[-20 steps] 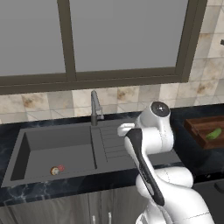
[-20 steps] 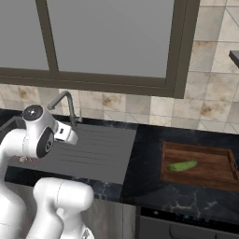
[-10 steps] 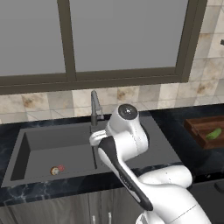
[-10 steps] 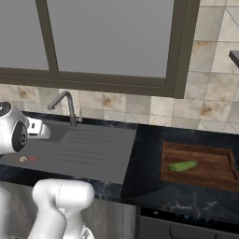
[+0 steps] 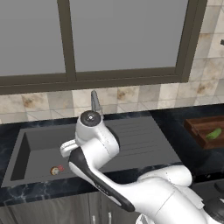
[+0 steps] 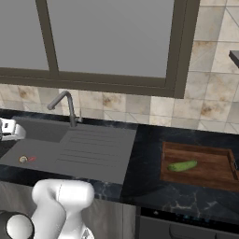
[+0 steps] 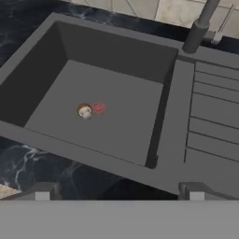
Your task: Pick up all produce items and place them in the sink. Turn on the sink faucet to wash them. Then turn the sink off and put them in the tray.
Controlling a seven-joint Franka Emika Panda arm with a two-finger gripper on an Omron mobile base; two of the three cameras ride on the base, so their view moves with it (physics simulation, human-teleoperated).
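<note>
Place: we identify a kitchen | Evidence: we see a dark grey sink (image 6: 51, 154) with faucet (image 6: 65, 105) set in a black marble desk (image 6: 144, 182) | Walls: beige tiles (image 5: 131, 94) under a window (image 6: 107, 37) | Extras: wooden tray (image 6: 200, 168)

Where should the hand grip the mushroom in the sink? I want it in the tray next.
Probably grip the mushroom across its round tan cap, coming straight down from above. It lies on the flat floor of the sink beside the red drain mark, well away from the walls, so the open hand likely has room on both sides.
</note>
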